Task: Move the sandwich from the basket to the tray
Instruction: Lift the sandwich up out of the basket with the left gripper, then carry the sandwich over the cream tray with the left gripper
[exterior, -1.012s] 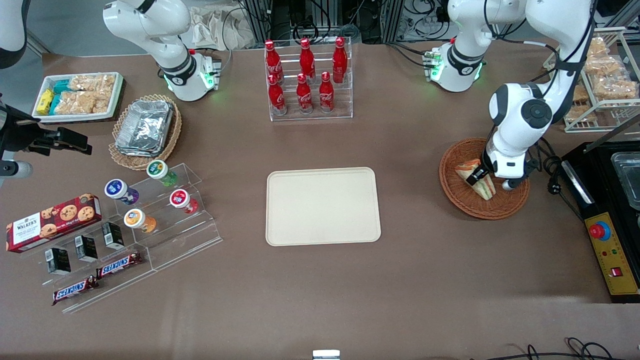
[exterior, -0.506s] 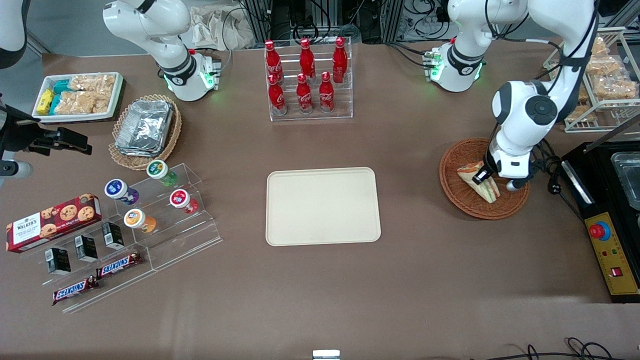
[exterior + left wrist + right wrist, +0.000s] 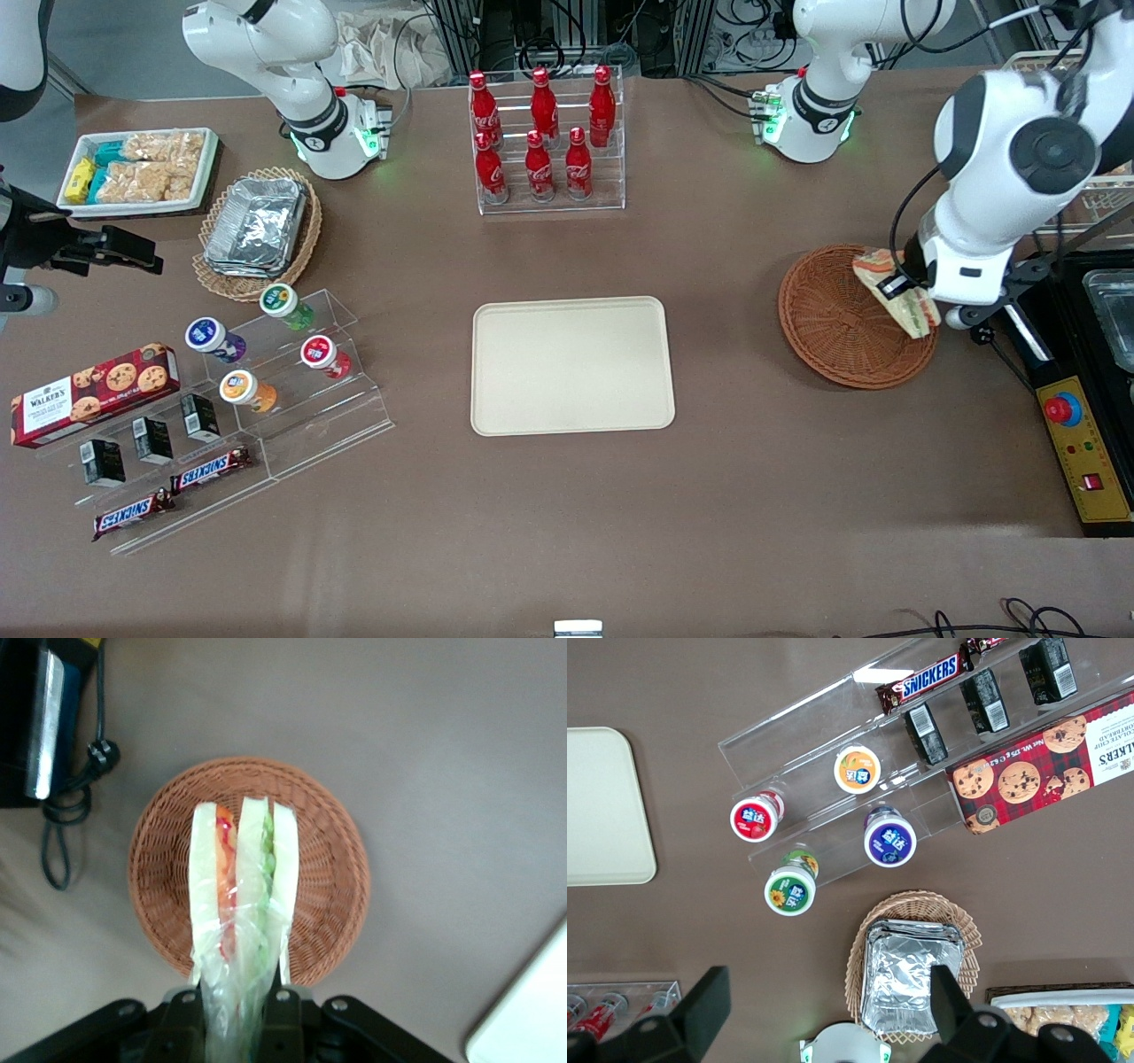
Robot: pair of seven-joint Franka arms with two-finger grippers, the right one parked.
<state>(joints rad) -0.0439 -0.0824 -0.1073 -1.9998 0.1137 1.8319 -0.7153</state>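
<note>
The sandwich (image 3: 897, 291), a wrapped wedge of white bread with green, orange and red filling, hangs in the air above the reddish-brown woven basket (image 3: 837, 332). My left gripper (image 3: 902, 291) is shut on it, above the basket's rim nearest the working arm's end of the table. In the left wrist view the sandwich (image 3: 239, 886) stands between the fingers of the gripper (image 3: 236, 1001), with the empty basket (image 3: 328, 850) well below it. The beige tray (image 3: 571, 365) lies flat and bare in the table's middle; a corner of the tray (image 3: 532, 1014) shows in the wrist view.
A black control box (image 3: 1076, 416) with a red button sits beside the basket, with cables (image 3: 66, 806) next to it. A rack of red bottles (image 3: 545, 142) stands farther from the front camera than the tray. Snack stands (image 3: 239, 390) and a foil-container basket (image 3: 257, 230) lie toward the parked arm's end.
The gripper has risen out of the basket with the sandwich and shifted toward the working arm's end of the table. The basket now lies empty.
</note>
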